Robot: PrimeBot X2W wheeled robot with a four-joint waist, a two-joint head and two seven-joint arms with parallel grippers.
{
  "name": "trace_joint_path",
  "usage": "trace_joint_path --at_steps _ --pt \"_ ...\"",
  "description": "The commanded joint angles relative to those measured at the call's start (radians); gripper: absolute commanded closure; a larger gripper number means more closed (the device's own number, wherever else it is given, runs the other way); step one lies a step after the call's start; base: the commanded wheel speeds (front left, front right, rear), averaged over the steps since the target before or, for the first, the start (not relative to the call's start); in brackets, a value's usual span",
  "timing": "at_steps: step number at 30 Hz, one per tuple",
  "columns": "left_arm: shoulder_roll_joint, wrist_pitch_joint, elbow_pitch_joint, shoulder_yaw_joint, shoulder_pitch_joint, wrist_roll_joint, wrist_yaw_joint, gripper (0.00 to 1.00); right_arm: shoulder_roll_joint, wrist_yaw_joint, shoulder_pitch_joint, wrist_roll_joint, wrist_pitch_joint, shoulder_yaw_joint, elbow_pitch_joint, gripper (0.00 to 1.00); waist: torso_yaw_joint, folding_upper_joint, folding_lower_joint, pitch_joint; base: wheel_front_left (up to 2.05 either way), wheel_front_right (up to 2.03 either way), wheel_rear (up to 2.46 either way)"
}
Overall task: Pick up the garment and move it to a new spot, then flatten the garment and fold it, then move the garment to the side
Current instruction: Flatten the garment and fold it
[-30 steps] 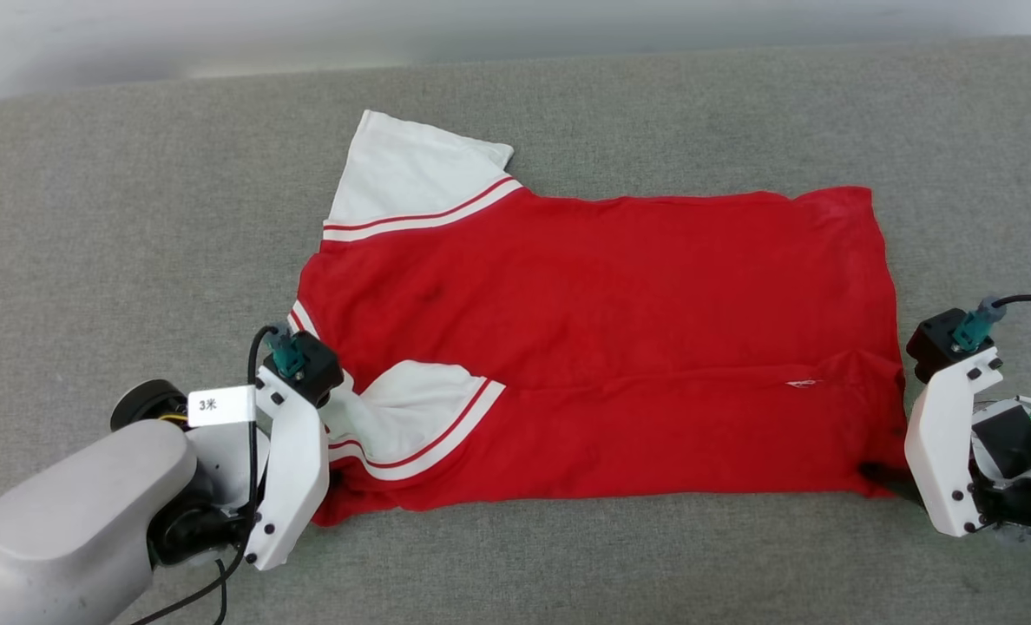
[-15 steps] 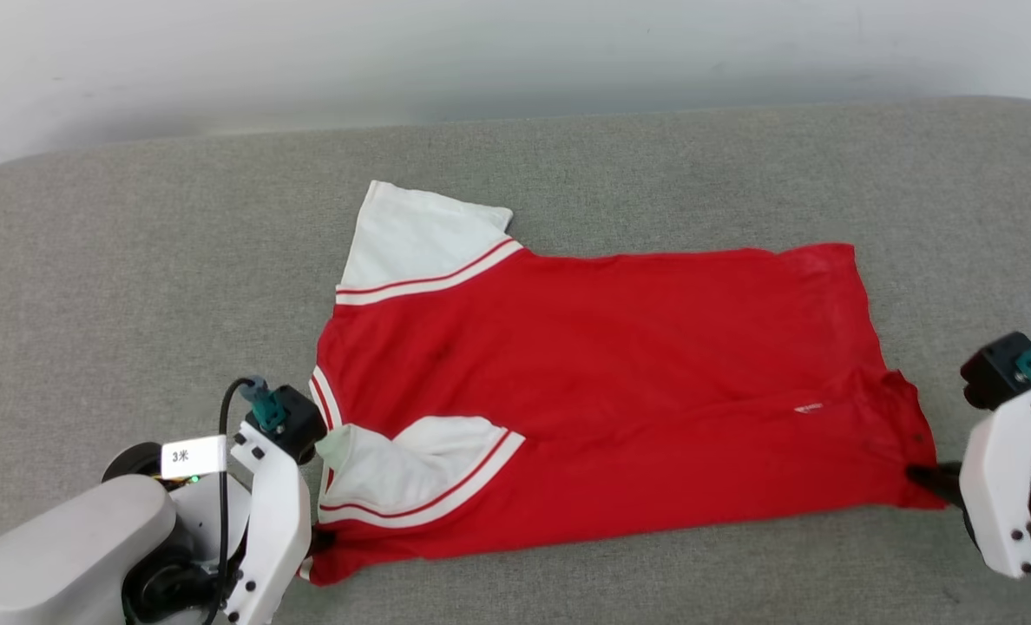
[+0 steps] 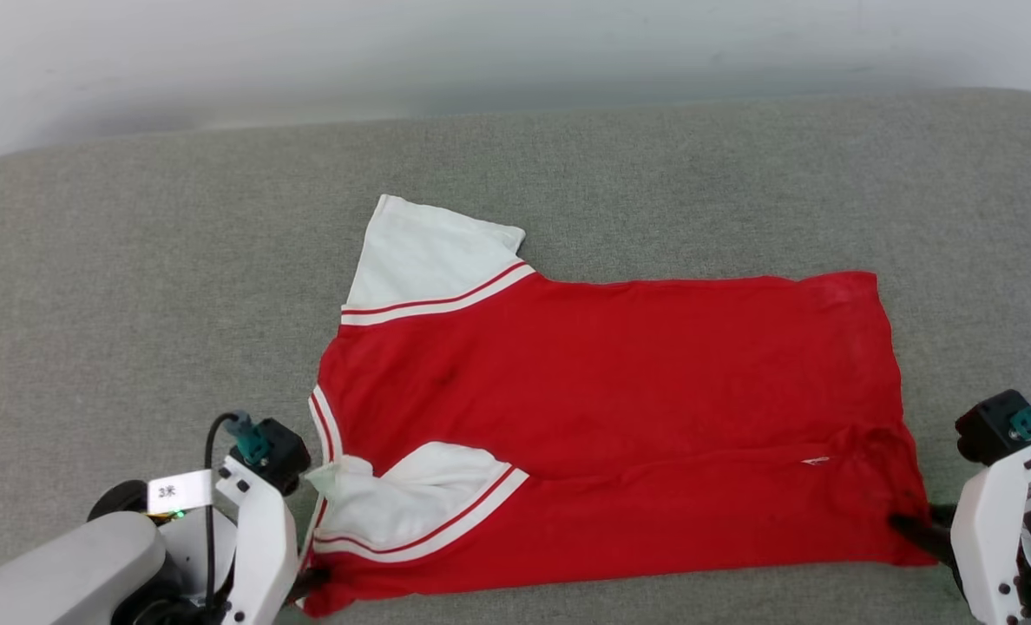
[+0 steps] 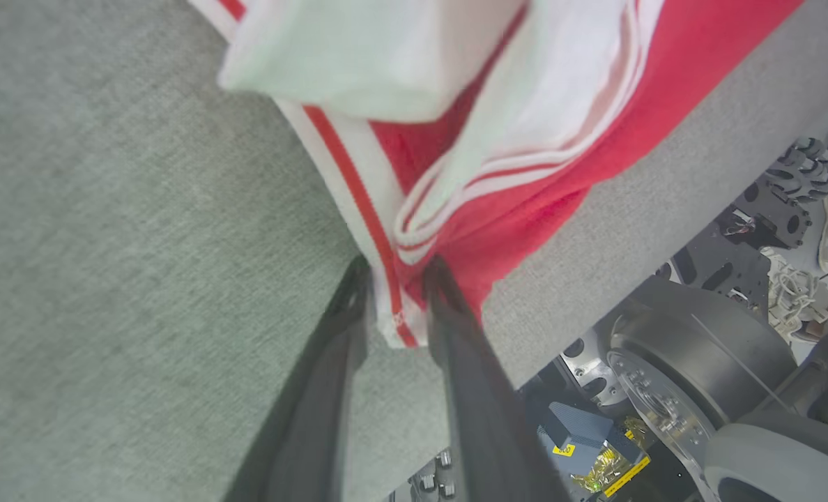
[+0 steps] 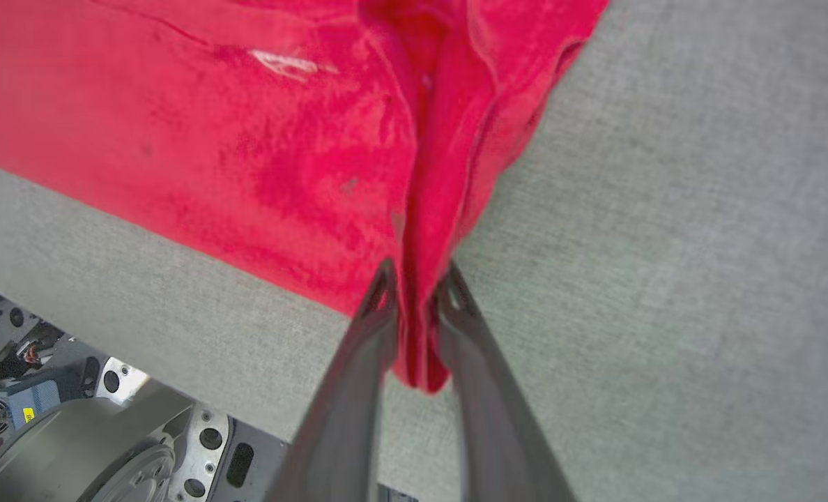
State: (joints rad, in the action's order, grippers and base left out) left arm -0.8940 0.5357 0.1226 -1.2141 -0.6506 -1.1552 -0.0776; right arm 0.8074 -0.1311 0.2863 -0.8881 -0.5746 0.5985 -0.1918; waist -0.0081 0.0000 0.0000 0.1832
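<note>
Across the grey worktop (image 3: 134, 260) I see the garment (image 3: 620, 391) spread out with plain red cloth facing up. Its length runs left to right, and it sits closer to the front edge than to the back. The body is mostly flat, apart from a long crease along the near part that bunches up toward the right end. The far sleeve (image 3: 429, 260), white with red-and-white trim, lies flat and sticks out at the far left. The near sleeve (image 3: 411, 503) is folded in over the red cloth at the near left.

My left gripper (image 4: 396, 279) is low at the garment's near left corner. In its wrist camera the striped hem runs between the two jaws, which press in on it from either side, so I read that as a grip on the garment. My right gripper (image 5: 414, 286) is at the near right corner. Its jaws pinch a gathered fold of red cloth, and a small lobe of it pokes out behind the tips. Both held corners lie just beside the worktop's front edge.

A small white tag (image 3: 815, 461) shows on the red cloth near the right end. A white label (image 3: 174, 492) sits on my left arm.
</note>
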Motion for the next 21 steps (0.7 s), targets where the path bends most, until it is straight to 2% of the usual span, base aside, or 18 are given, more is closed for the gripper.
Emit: trace_joint_path --at_steps 1,6,10,15,21 --pt "-0.01 -0.013 -0.001 0.01 0.001 0.011 0.007 0.0 -0.008 0.001 -0.004 0.014 0.022 -0.011 0.007 0.0 0.002 0.0 0.0 -0.008 0.0 0.0 0.0" --pt "-0.042 -0.063 -0.035 0.059 -0.038 0.013 0.025 0.0 -0.016 0.001 0.004 0.071 0.146 -0.073 0.047 0.0 0.005 0.0 0.0 -0.034 0.0 0.0 0.0" --pt "-0.064 -0.128 -0.058 0.111 -0.086 0.05 0.05 0.0 -0.058 0.001 0.014 0.141 0.276 -0.178 0.072 0.0 -0.002 0.0 0.0 -0.038 0.0 0.0 0.0" --pt "-0.048 -0.198 -0.029 0.168 -0.173 0.107 0.08 0.0 -0.159 0.001 0.011 0.276 0.423 -0.343 0.128 0.0 -0.025 0.0 0.0 -0.007 0.0 0.0 0.0" --pt "-0.002 -0.162 0.047 0.222 -0.327 0.127 0.082 0.0 -0.302 0.001 -0.03 0.427 0.507 -0.506 0.264 0.0 -0.065 0.0 0.0 0.075 0.0 0.0 0.0"
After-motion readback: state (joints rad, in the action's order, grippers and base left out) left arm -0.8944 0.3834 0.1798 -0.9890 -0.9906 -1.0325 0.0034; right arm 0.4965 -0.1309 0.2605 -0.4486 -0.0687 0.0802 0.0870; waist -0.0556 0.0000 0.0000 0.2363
